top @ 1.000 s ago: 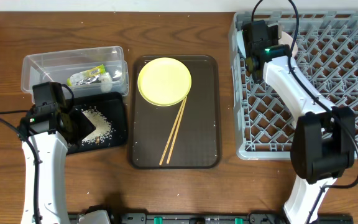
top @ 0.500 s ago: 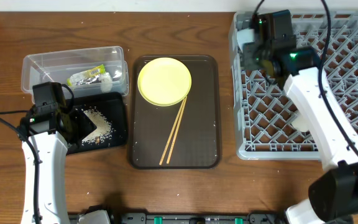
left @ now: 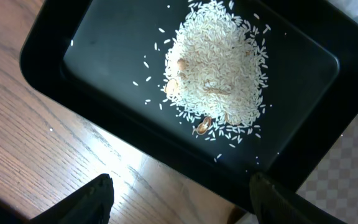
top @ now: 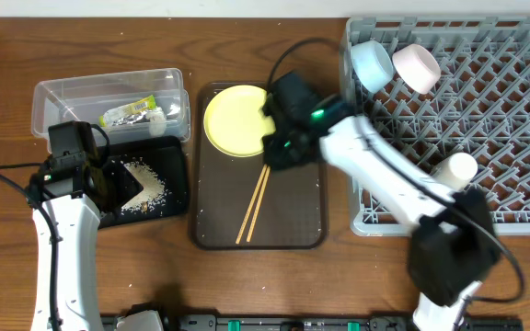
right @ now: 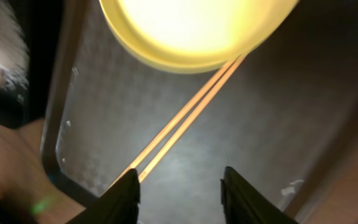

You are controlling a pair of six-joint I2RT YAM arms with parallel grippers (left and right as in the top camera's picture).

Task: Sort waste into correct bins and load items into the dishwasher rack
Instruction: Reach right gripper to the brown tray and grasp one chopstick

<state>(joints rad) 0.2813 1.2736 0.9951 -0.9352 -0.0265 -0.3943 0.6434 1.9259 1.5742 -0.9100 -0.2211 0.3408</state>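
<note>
Racked, 3 o'clock, grey pegged plastic crate (top: pixel 523 138): light blue bowl (top: pixel 368 62), pink bowl (top: pixel 416 66), pale cup (top: pixel 455 170). Binned, 9 o'clock: green-and-yellow wrapper (top: pixel 129 112), rice grains (left: pixel 219 74). Pending, brown tray (top: pixel 297 211): round yellow plate (top: pixel 237 119), wooden chopsticks (top: pixel 256 204). Left gripper (left: pixel 182 199), right gripper (right: pixel 180 186): spread, empty.

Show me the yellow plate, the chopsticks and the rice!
yellow plate (top: pixel 231 121), overhead view, middle of its face.
chopsticks (top: pixel 253 210), overhead view, halfway along the pair.
rice (left: pixel 215 68), left wrist view, centre of the pile.

The left arm (top: pixel 63 241) and the right arm (top: pixel 382 173) have smooth white links joined by blocky black joints, each trailing thin black cables. A small green light glows on the right arm's black wrist housing; its fingers (right: pixel 124 198) are dark and rounded
</note>
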